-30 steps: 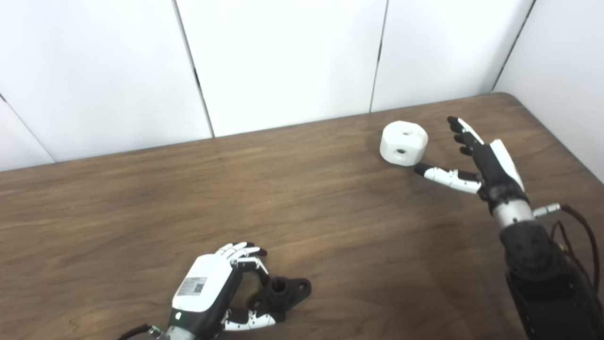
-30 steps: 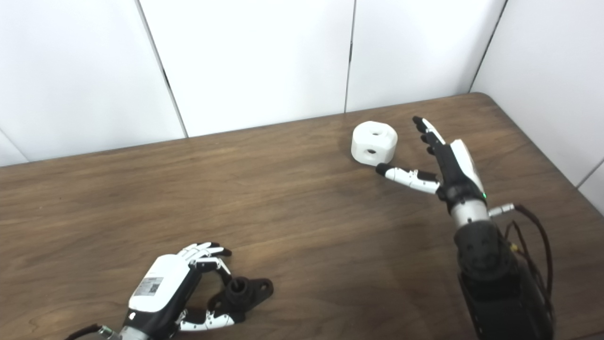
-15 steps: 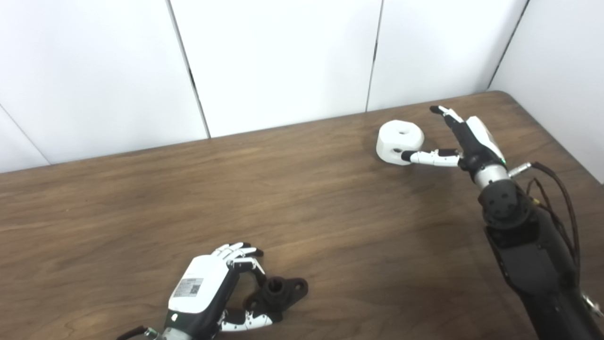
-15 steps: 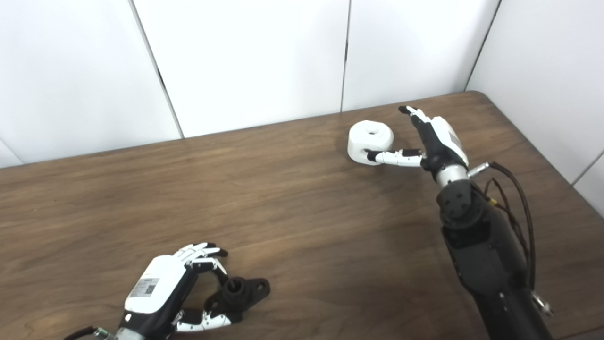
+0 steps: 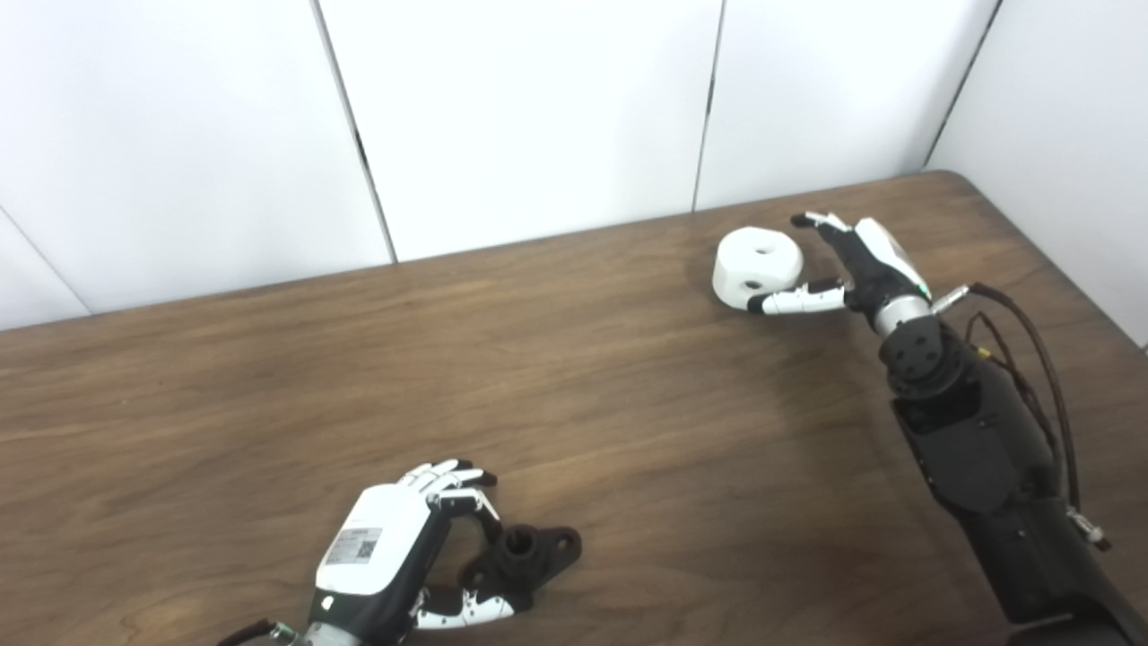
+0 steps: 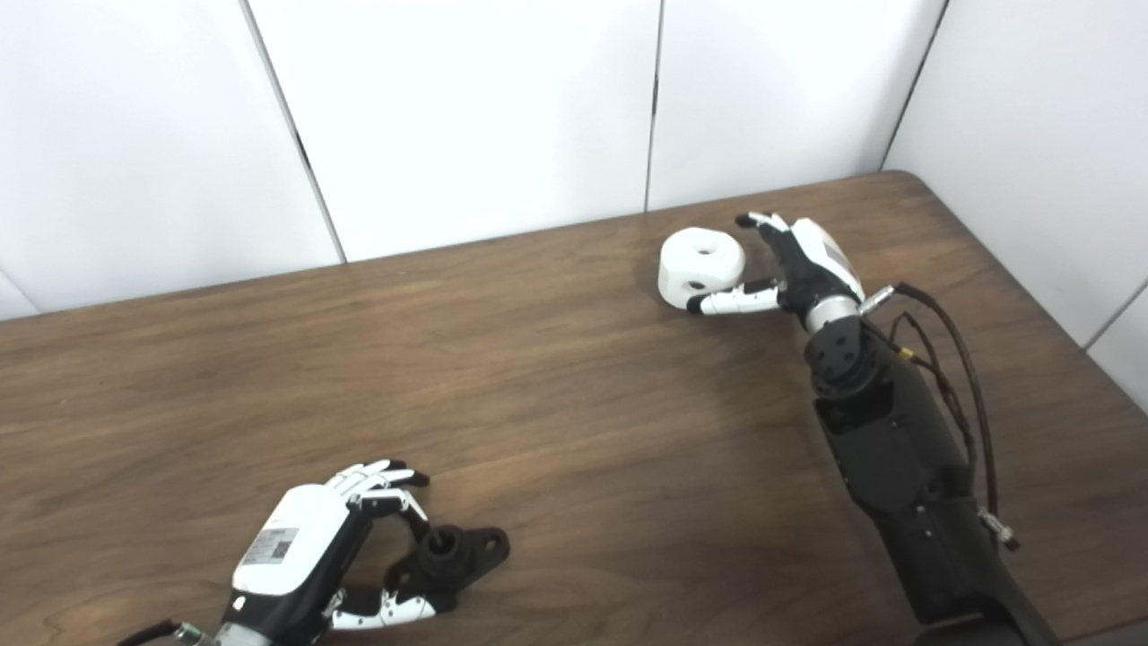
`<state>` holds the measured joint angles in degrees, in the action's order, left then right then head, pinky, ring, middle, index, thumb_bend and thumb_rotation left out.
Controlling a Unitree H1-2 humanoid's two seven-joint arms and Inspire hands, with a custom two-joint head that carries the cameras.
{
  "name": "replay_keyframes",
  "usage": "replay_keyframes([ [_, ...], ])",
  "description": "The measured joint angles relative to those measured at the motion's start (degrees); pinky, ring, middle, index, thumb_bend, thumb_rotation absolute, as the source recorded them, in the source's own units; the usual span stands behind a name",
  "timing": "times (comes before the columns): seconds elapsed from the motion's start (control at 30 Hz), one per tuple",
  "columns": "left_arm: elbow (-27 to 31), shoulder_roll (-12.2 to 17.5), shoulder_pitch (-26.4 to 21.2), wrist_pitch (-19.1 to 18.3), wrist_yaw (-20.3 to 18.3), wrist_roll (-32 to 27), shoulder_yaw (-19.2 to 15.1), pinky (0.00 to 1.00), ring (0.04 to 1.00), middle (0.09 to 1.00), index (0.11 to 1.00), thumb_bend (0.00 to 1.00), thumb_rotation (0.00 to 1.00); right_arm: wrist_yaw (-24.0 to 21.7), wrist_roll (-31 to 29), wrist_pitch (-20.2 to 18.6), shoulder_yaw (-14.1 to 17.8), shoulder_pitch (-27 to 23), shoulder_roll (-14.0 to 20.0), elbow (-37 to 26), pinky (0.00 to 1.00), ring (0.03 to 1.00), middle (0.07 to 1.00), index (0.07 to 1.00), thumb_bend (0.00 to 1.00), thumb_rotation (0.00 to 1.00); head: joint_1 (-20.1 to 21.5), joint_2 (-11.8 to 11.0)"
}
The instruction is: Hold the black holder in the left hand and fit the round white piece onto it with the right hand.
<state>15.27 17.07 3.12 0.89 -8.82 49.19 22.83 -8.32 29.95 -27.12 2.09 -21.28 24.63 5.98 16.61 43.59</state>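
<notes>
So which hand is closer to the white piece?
The right hand. It sits right beside the white piece, thumb against its front and fingers held open by its right side. The left hand is far off at the near edge, by the black holder.

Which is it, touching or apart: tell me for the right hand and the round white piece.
Touching. In the left eye view the right hand lays its thumb against the near side of the round white piece with no gap; its fingers are still open.
</notes>
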Motion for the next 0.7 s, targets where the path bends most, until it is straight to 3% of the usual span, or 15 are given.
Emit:
replay_keyframes([
  [0.2,0.1,0.0,0.1,0.0,-0.1,0.0,-0.2,0.86,0.875,0.806,0.487,0.52,0.06,0.3,-0.3,0.0,-0.7,-1.1,0.1,2.9,0.96,1.000,0.985,0.878,0.79,0.32,-0.3,0.0],
  [0.7,0.4,-0.5,0.3,-0.1,-0.7,0.2,-0.7,0.87,0.878,0.810,0.487,0.52,0.06,0.3,-0.8,0.1,-1.7,-1.7,0.8,3.0,0.94,1.000,0.963,0.828,0.76,0.31,-0.3,0.3],
])
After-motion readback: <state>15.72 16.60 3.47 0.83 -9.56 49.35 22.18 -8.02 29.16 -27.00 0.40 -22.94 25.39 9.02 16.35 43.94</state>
